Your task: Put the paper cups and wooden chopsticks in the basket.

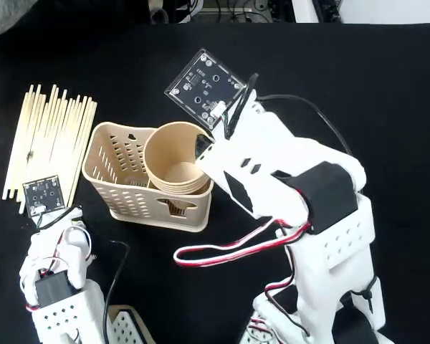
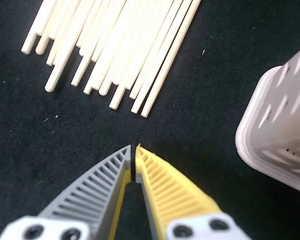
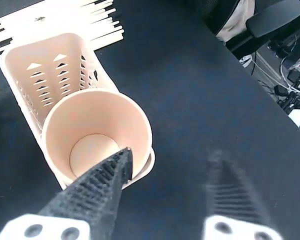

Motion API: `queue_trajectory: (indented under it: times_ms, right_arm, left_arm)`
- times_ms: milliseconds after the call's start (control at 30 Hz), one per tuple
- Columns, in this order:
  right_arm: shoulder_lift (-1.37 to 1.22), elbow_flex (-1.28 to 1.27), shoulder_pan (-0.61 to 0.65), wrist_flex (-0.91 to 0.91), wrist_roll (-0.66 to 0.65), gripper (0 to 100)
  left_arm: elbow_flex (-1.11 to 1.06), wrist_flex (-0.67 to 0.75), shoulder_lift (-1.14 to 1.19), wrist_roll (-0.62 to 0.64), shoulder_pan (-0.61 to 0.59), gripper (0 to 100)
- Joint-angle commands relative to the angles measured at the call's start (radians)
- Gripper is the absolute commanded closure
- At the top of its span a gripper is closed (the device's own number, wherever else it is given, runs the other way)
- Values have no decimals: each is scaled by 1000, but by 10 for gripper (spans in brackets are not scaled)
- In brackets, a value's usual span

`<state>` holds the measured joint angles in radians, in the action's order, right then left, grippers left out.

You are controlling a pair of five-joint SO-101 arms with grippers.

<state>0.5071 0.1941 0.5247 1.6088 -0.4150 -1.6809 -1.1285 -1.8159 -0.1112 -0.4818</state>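
Roughly halfway is how this can be called, judging by how things lie. The paper cups (image 1: pixel 175 159) are nested in one stack and stood mouth-up in the basket (image 1: pixel 140 208), at the end nearer the big white arm; so the cup half looks pretty much sorted. The right end effector (image 3: pixel 171 152) is spread wide; one finger is hung over the open mouth of the top cup and the other is out over the bare table (image 1: pixel 387 86); the cup wall sits between them but nothing is being pinched. Whether the stack is fully seated can't be told, though it looks settled.

The chopsticks (image 1: pixel 49 136) are the part left to do; the whole bunch is laid flat on the table just beside the end of the basket away from the cups, fanned out a bit; none can be spotted inside the basket, and its free half looks open for them. The left end effector (image 2: pixel 135 149) is pressed together with nothing held; its tips are pointed at the near ends of the sticks but kept apart from them. It would probably need to be opened before a grab; thin sticks lying flat will likely be fiddly to get picked up in one go.
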Motion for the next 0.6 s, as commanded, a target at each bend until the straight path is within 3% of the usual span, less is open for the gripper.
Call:
queue_trajectory:
  times_ms: [0, 100, 267, 400, 567]
  right_arm:
    - [-2, 5, 2, 15, 11, 841]
    - [-2, 5, 2, 69, 11, 835]
    - [45, -18, -87, 129, 11, 986]
    - [162, -162, -311, 124, -3, 977]
    - [403, -524, -618, -18, -163, 975]
  left_arm:
    - [-18, 15, -8, -9, -8, 967]
    - [-18, 15, -8, -9, -8, 967]
    - [-18, 15, -8, -9, -7, 967]
    - [-18, 11, -8, -9, -8, 967]
    - [-18, 9, -8, -9, -5, 967]
